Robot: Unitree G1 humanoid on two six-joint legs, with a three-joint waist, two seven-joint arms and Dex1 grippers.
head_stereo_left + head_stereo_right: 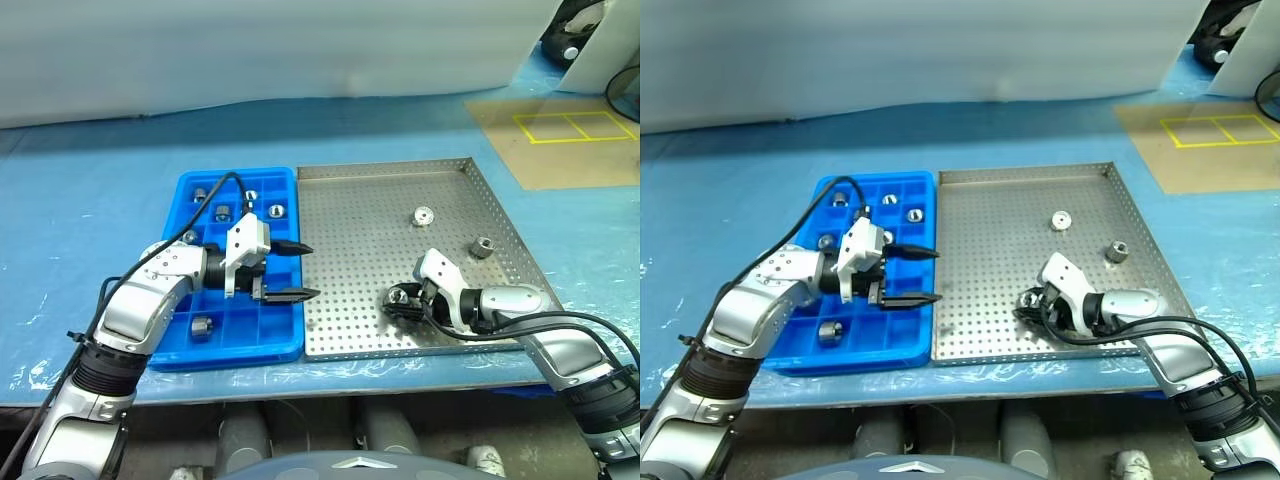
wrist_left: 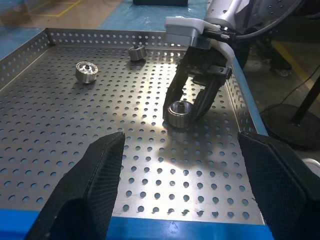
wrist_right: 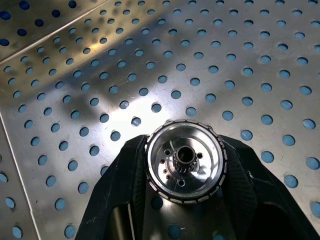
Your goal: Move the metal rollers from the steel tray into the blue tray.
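The steel tray (image 1: 370, 220) lies right of the blue tray (image 1: 232, 345). Near its front edge my right gripper (image 1: 401, 300) is shut on a metal roller (image 3: 184, 162), which rests on the perforated floor, black fingers (image 2: 176, 87) on both sides. Two more rollers (image 1: 422, 214) (image 1: 482, 247) lie loose farther back on the steel tray. My left gripper (image 1: 312, 270) hovers open over the blue tray's right edge, pointing toward the steel tray, nothing between its fingers. Several rollers (image 1: 201, 326) sit in the blue tray's compartments.
Both trays rest on a blue-covered table. A brown mat with yellow tape squares (image 1: 570, 127) lies at the back right. A black cable (image 1: 215, 195) loops over the blue tray from my left wrist.
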